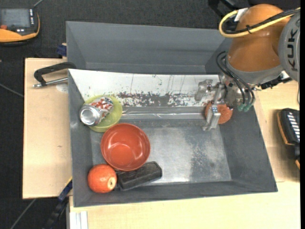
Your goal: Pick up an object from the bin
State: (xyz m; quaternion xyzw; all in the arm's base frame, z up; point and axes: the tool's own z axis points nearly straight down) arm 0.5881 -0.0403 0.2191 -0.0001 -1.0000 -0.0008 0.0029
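Small orange-red round obj point(224, 113) sits tight against the jaws of gripper point(213, 116), arm side, whether gripped or jaws wide/narrow can't tell; prob. light, smooth, rolls easily, so pinch across its widest middle, gently.

Fairly bright, even light falls from above on the grey bin point(190, 159). Its far wall point(143, 86) glares almost white, while the sloped left wall point(80, 147) lies in shade. The red bowl point(125, 148) shows a soft sheen inside, the can point(88, 114) glints, and the dark block point(140, 174) stays dull.
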